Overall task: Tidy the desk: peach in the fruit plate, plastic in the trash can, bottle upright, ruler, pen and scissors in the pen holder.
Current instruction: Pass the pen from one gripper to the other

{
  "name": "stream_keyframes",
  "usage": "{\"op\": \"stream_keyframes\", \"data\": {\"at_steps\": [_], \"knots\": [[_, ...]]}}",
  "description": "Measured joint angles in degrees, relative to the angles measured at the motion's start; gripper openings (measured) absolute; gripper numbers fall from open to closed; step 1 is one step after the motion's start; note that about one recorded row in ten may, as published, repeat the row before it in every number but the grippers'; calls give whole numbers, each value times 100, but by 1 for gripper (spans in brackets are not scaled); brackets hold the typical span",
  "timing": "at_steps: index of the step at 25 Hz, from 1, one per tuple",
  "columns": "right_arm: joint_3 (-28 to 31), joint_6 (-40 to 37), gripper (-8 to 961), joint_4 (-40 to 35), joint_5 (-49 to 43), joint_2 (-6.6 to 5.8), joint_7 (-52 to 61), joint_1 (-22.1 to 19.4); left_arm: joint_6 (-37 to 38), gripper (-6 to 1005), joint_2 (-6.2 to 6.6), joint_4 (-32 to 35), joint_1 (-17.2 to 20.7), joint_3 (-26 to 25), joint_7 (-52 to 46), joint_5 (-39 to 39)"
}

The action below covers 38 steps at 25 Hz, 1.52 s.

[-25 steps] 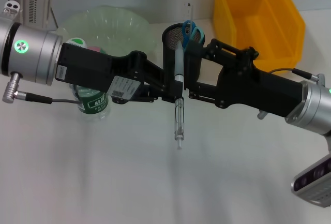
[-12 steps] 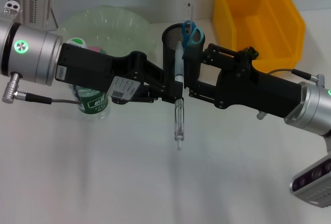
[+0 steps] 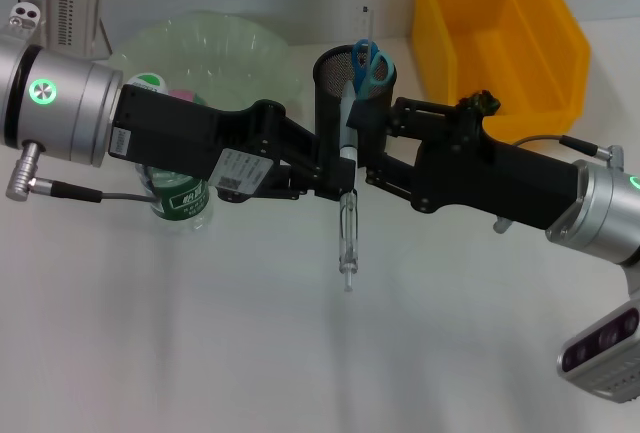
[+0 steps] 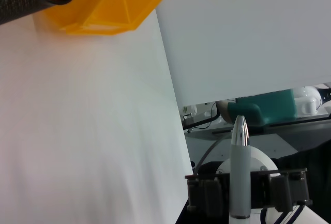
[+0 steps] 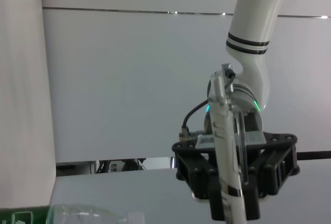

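Observation:
My left gripper (image 3: 335, 178) is shut on the silver-grey pen (image 3: 346, 215), holding it in the air in front of the black mesh pen holder (image 3: 332, 93). My right gripper (image 3: 358, 153) is open, reaching in from the right with a finger on either side of the pen's grey upper part (image 4: 240, 172). The blue scissors (image 3: 370, 65) and the clear ruler (image 3: 365, 23) stand in the pen holder. Behind my left arm, a pink sliver of the peach (image 3: 186, 96) shows in the fruit plate (image 3: 215, 43). The bottle (image 3: 180, 203) stands upright under my left arm.
The yellow trash can (image 3: 500, 33) stands at the back right, just right of the pen holder. Both arms cross the middle of the white desk (image 3: 300, 353). The fruit plate sits at the back left.
My right gripper has closed partway around the pen. The pen and my left gripper have stayed put.

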Motion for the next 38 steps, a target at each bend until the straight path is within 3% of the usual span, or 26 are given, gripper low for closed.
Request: {"op": "stream_keyframes", "data": {"at_steps": [19,30,38], "knots": [[-111,65,378,0,-1,13,-61,-1,-1,153,-15,0,-3,0,5,0],[-105,38,196,-32,-61,12,-69,-13,1,154,-14,-2,-8,1,5,2],[-109,32,154,-13,-84,7,-195,-1,-1,155,15,-136,-18,-1,53,-20]]}}
